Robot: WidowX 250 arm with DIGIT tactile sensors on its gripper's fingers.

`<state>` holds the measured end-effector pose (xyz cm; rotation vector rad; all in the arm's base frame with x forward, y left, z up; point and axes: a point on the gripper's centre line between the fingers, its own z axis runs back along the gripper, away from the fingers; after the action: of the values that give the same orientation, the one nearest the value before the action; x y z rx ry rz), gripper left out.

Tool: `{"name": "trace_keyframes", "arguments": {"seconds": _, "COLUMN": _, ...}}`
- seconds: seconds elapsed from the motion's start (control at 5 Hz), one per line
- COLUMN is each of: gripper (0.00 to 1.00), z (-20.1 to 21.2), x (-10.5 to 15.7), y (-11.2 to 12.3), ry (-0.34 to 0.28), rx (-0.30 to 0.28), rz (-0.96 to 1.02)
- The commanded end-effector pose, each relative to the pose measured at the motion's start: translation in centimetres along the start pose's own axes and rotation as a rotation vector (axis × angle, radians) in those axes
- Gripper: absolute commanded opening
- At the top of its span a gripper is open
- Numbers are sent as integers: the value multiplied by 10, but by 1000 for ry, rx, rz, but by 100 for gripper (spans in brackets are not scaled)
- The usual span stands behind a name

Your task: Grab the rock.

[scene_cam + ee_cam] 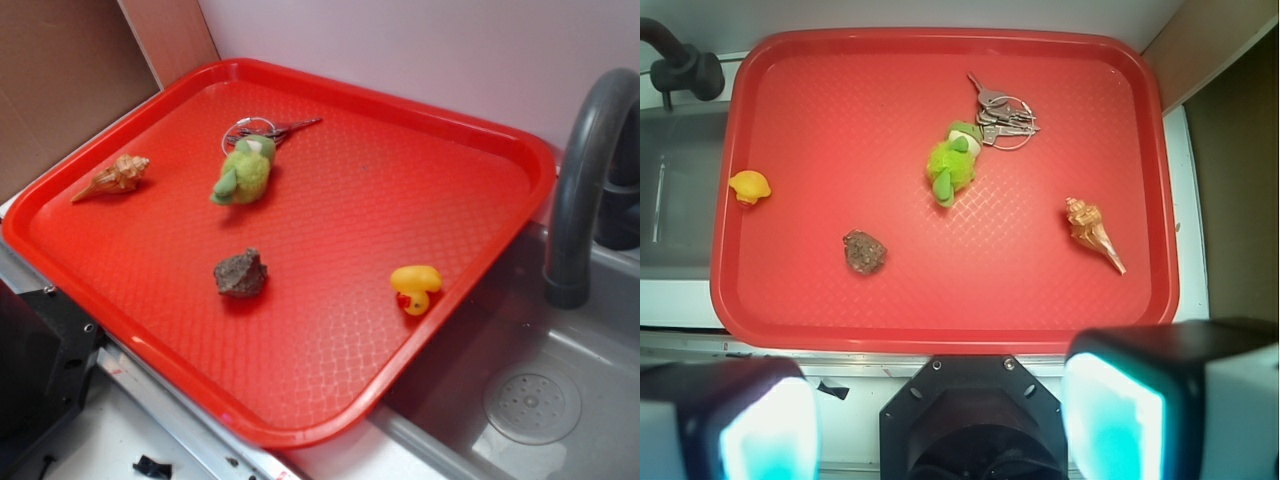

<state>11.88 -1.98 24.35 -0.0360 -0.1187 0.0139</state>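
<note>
The rock [240, 273] is a small rough dark grey-brown lump lying on the red tray [330, 330], toward its near edge. The wrist view looks down on the rock [864, 252] from high up, left of the tray's middle. My gripper [940, 420] is open, its two pale pads wide apart at the bottom of the wrist view with nothing between them. It hangs well above the tray's near rim, far from the rock. The gripper is out of the exterior view.
On the tray also lie a green plush toy [244, 172] with a key ring [262, 128], a tan seashell [113, 177] and a yellow rubber duck [415, 287]. A grey sink [530, 400] with a dark faucet [580, 170] borders the tray on the right.
</note>
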Motion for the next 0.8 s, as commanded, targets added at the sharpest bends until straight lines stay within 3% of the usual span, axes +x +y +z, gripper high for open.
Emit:
{"name": "trace_keyframes", "arguments": {"seconds": 0.0, "gripper": 100, "z": 0, "x": 0, "y": 0, "ry": 0, "rx": 0, "rz": 0}}
{"name": "trace_keyframes", "arguments": {"seconds": 0.2, "gripper": 100, "z": -10, "x": 5, "y": -8, "ry": -56, "rx": 8, "rz": -129}}
{"name": "trace_keyframes", "arguments": {"seconds": 0.6, "gripper": 100, "z": -66, "x": 25, "y": -15, "ry": -119, "rx": -89, "rz": -447}}
